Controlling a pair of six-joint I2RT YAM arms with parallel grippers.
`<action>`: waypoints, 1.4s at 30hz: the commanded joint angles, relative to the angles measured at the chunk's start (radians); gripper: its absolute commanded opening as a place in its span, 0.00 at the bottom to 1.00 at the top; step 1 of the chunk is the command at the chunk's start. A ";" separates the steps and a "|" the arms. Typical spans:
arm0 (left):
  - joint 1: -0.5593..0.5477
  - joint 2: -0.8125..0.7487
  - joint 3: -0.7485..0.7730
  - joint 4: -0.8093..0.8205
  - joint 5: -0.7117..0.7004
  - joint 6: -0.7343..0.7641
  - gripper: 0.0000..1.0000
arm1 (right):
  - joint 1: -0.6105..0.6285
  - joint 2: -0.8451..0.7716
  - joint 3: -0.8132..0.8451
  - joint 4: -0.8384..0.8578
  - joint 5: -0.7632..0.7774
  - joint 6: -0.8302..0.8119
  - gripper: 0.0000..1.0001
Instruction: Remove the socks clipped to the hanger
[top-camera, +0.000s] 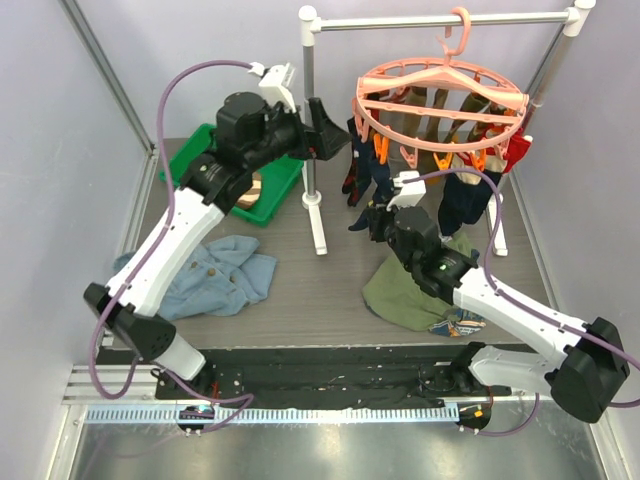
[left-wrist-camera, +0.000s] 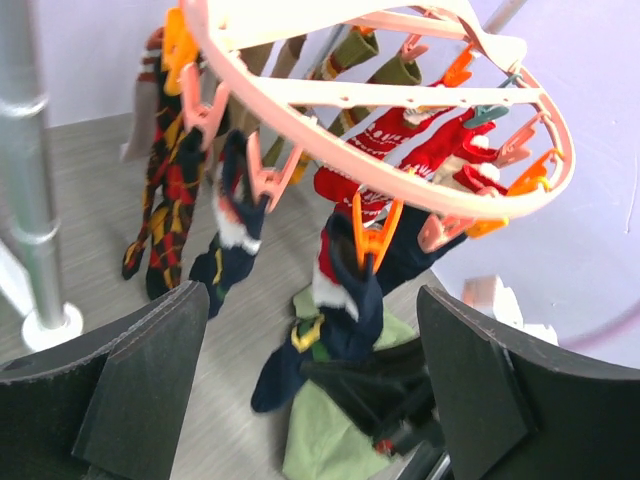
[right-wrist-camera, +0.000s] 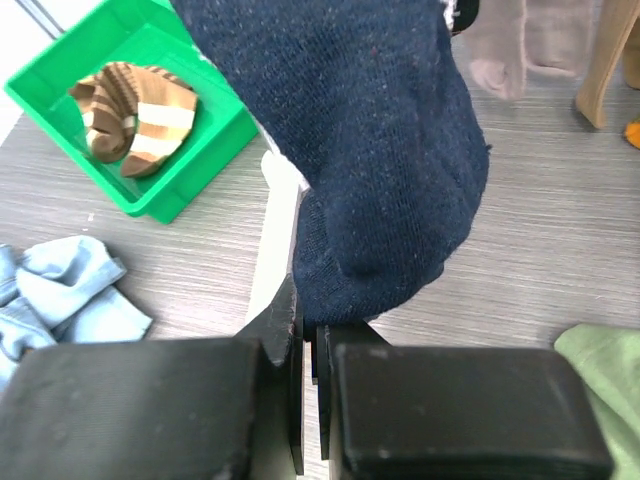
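1. Desk (top-camera: 330, 290): grey surface carrying every item. The rail stand (top-camera: 309, 100) rises at upper centre of the top view, and its bar keeps the hanger high enough for the socks to dangle free.
2. Hanger (top-camera: 430, 97): hooked on the bar at upper right. Most pegs are loaded, so the task is judged to be at an early stage.
3. Left arm (top-camera: 170, 240): runs from lower left to upper centre. Its jaws stand wide apart and empty, facing the ring's left side, apparently posted to steady the ring or take another sock.
4. Right arm (top-camera: 500, 300): reaches from lower right to beneath the ring. Its jaws are pinched together on the toe of a navy sock (right-wrist-camera: 370, 150); the low grip is presumably so that a downward pull slips the cuff from its peg.
5. Olive garment (top-camera: 405, 290) and denim garment (top-camera: 215, 275): loose on the desk, no part of the job.
6. Green bin (right-wrist-camera: 200, 170): upper left of the right wrist view. It holds a striped sock (right-wrist-camera: 135, 120) and is judged to be the drop point.
7. Red socks (left-wrist-camera: 400, 140) and an argyle sock (left-wrist-camera: 165, 190): clipped, awaiting removal.
8. Risk: a stiff peg could set the hanger swinging
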 joint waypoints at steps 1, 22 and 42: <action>-0.030 0.094 0.129 -0.022 0.016 -0.013 0.87 | 0.005 -0.052 -0.011 0.024 -0.038 0.031 0.01; -0.144 0.341 0.387 -0.089 -0.056 0.028 0.71 | 0.003 -0.080 -0.025 0.037 -0.067 0.053 0.01; -0.179 0.402 0.410 -0.033 -0.074 0.088 0.58 | 0.005 -0.088 -0.037 0.044 -0.077 0.057 0.01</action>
